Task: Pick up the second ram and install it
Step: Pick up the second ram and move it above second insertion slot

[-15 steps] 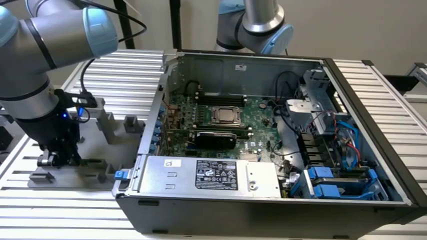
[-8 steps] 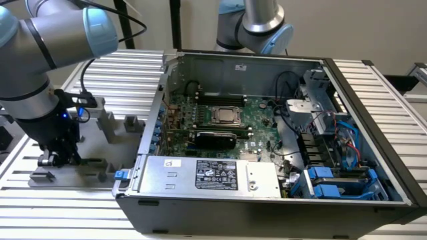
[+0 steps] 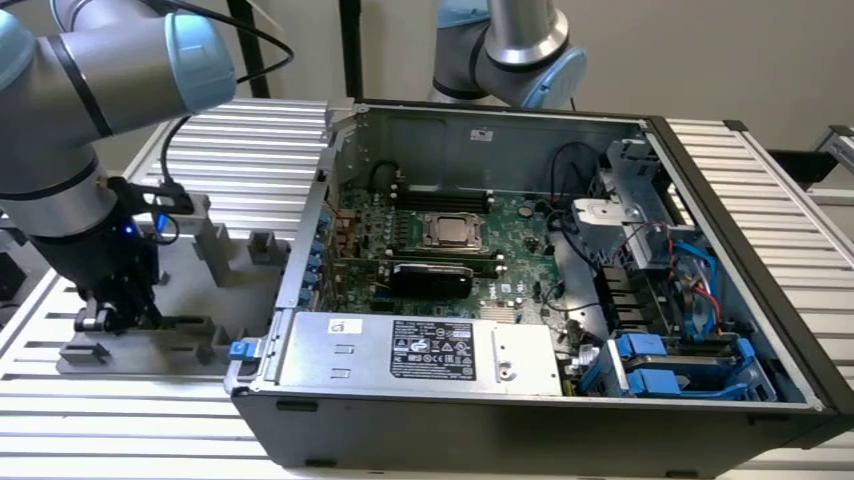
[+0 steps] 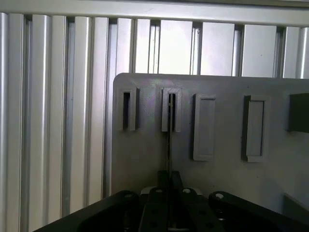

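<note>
A slatted metal table (image 3: 80, 430) spans the exterior view's lower part. Directly on it, the open computer case (image 3: 534, 440) lies across the centre and right, and a gray slotted fixture plate (image 3: 147, 358) sits just beside it, at left.

on the ribbed silver metal table (image 3: 94, 430), a flat grey plastic tray (image 3: 254, 300) lies just left of an open black metal computer case (image 3: 534, 435) in the exterior view. inside, a flat green motherboard (image 3: 514, 255) carries a square silver cpu (image 3: 454, 232), with long black memory slots (image 3: 441, 202) behind it. the silver boxy metal power supply (image 3: 340, 355) sits front left, the blue-and-black plastic drive cage (image 3: 651, 380) front right.
</note>
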Robot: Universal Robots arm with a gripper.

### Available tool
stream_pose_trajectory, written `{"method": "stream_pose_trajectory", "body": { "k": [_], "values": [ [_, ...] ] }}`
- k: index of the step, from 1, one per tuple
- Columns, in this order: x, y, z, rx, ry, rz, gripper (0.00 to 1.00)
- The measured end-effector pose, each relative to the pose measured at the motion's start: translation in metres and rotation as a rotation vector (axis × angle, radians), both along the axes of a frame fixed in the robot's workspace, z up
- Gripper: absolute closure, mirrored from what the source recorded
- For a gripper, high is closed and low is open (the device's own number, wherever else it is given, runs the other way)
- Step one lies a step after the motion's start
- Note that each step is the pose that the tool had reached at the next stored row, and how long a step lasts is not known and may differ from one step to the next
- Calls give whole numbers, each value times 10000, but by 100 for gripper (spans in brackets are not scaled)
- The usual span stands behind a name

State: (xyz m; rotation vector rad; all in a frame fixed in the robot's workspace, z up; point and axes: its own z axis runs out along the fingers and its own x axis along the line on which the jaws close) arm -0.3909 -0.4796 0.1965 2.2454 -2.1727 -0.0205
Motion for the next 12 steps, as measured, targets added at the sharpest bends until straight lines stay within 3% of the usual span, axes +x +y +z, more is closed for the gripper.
{"method": "stream_pose_trajectory", "body": {
  "k": [12],
  "values": [
    [0,0,63,0,1,-112,100]
  ]
}}
